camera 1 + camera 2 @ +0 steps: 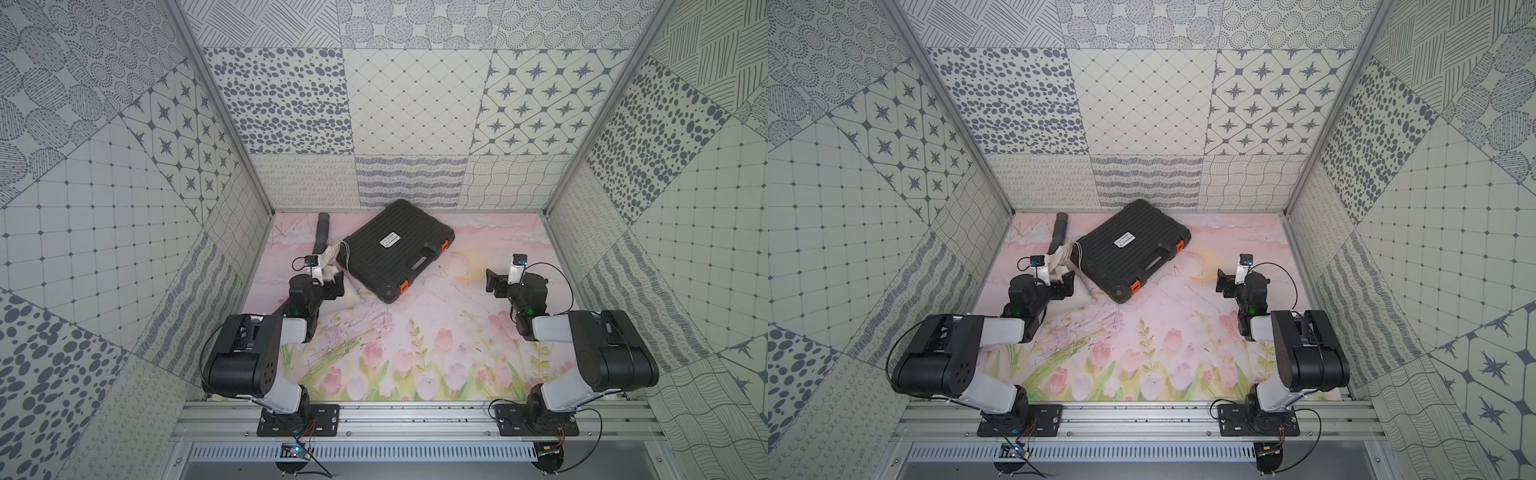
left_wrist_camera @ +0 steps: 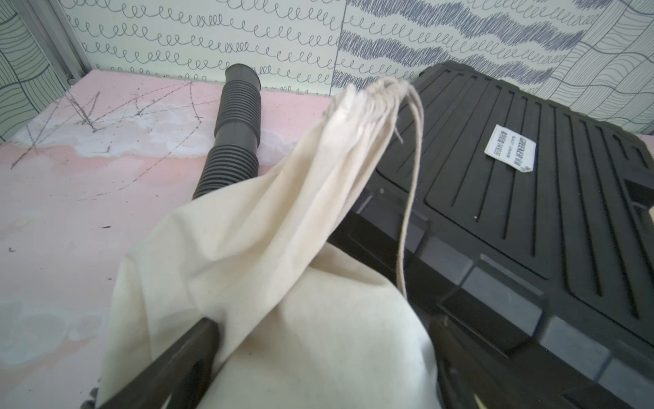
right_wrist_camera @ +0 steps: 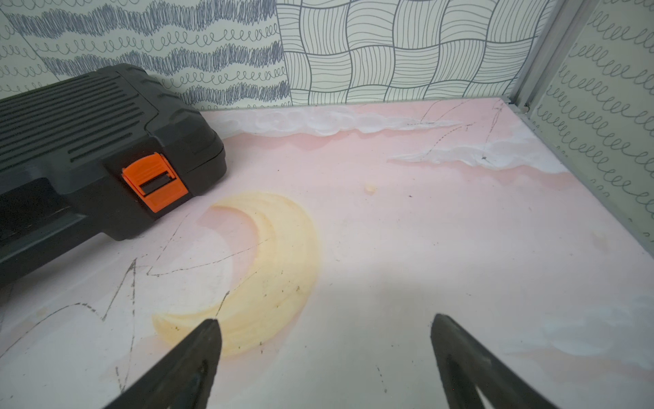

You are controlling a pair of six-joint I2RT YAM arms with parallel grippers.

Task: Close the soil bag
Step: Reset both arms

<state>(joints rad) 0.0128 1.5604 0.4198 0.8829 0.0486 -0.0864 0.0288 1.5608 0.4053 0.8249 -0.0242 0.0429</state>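
The soil bag (image 2: 283,283) is an off-white cloth sack lying between a black hose and the black case, seen in both top views (image 1: 331,254) (image 1: 1061,258). Its neck (image 2: 357,117) rises bunched together, and thin cords (image 2: 410,198) hang from it over the case's edge. My left gripper (image 2: 322,324) (image 1: 334,276) (image 1: 1065,280) stands open, its fingers on either side of the bag's lumpy body. My right gripper (image 3: 323,318) (image 1: 492,280) (image 1: 1223,282) is open and empty, low over the mat to the right of the case, well away from the bag.
A black ribbed hard case (image 1: 395,249) (image 3: 88,141) with orange latches (image 3: 154,180) lies at an angle at the back middle, against the bag. A black corrugated hose (image 2: 237,131) (image 1: 321,232) lies behind the bag near the back wall. Patterned walls enclose three sides.
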